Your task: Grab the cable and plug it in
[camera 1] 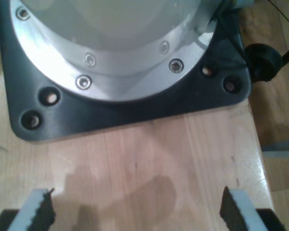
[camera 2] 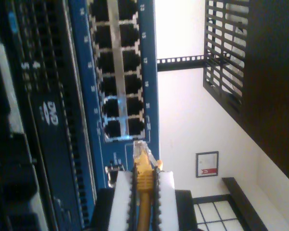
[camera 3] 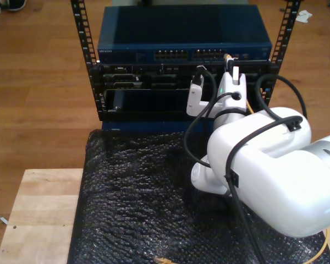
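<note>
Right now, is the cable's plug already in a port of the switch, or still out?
Still out. In the second wrist view the plug sits just short of the blue switch, its tip at the port block's edge, held between my second claw's pads.

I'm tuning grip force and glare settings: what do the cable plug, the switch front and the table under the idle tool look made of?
Cable plug: translucent, yellowish moulded plastic, probably; light passes through its tip. Switch front: blue painted metal, seemingly, with a smooth, even sheen. Table: light varnished wood; grain lines and soft reflections show.
</note>
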You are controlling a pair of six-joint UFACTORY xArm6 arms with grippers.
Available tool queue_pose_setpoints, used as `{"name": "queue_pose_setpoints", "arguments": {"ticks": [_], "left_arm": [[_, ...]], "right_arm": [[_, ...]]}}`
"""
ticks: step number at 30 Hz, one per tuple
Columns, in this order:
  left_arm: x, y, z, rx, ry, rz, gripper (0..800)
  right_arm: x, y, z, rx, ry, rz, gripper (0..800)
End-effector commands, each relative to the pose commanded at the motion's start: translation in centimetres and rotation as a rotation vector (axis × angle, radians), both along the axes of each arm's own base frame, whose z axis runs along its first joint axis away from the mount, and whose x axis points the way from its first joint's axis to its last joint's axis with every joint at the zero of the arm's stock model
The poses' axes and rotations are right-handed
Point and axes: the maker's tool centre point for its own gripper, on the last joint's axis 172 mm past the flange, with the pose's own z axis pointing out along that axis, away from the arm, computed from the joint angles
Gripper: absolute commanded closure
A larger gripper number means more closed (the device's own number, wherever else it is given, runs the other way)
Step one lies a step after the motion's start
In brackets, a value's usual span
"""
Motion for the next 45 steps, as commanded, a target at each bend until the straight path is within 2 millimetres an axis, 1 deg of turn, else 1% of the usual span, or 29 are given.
{"name": "queue_pose_setpoints", "arguments": {"ticks": [12,15,20,45], "left_arm": [[0.0,0.0,0.0,0.000,0.000,0.000,0],[0.0,0.0,0.0,0.000,0.000,0.000,0],[0.0,0.0,0.0,0.000,0.000,0.000,0],[0.0,0.0,0.0,0.000,0.000,0.000,0]], "right_arm": [[0.1,-0.6,-0.3,0.004,0.007,-0.005,800],[0.2,-0.5,-0.2,-0.001,0.005,0.005,800],[0.4,0.5,0.0,-0.016,-0.001,0.043,800],[0.6,1.0,0.5,-0.012,-0.013,0.051,800]]}}
